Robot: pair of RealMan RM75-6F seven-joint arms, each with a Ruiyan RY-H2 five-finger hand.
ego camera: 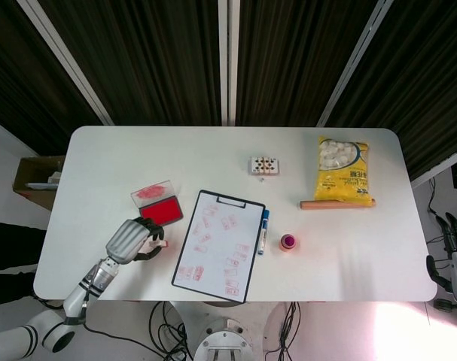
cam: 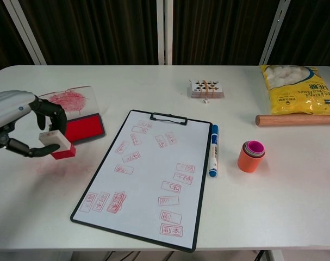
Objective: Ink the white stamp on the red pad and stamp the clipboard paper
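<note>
Left robot hand (cam: 20, 122) curled, gripping

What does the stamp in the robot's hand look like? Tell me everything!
The stamp is a small block, white on top and red at the bottom. It looks like plastic. The left hand holds it, dark fingers curled around its white top, a bit tilted, just beside the near edge of the red pad. Whether it touches the table can't be told.

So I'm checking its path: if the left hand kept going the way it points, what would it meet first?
Probably the red ink pad, just beyond the left hand holding the white stamp; depth is unclear.
</note>
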